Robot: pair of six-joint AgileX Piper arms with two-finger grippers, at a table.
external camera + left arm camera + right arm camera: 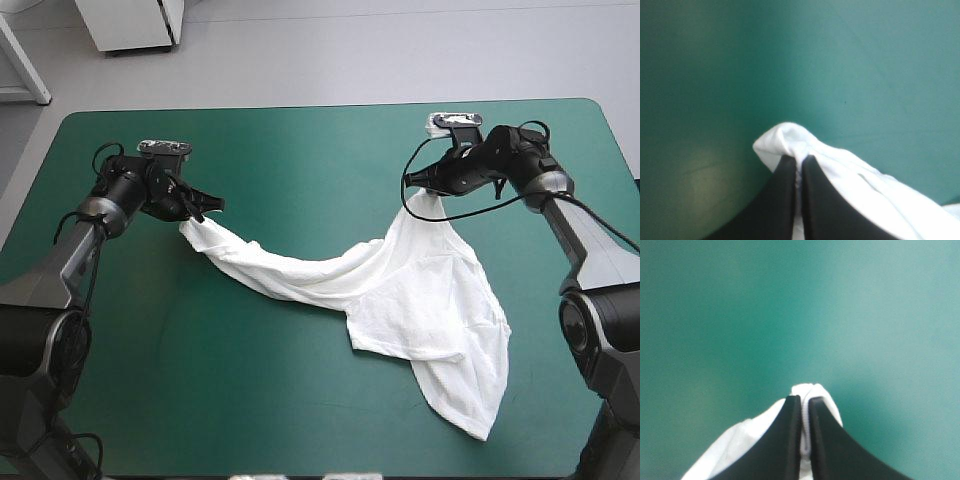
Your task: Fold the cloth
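My left gripper (203, 210) at middle left and right gripper (428, 190) at upper right each pinch the T-shirt (410, 290), stretched crosswise between them (bulk lying lower right).

Bright, even light from overhead is washing the teal-green cover (300, 400), the T-shirt (420, 290) is casting only a thin soft shadow along its near edges, and in the left wrist view a pale sheen is glowing on the cover beside the left gripper (799, 159), amid darker shade.
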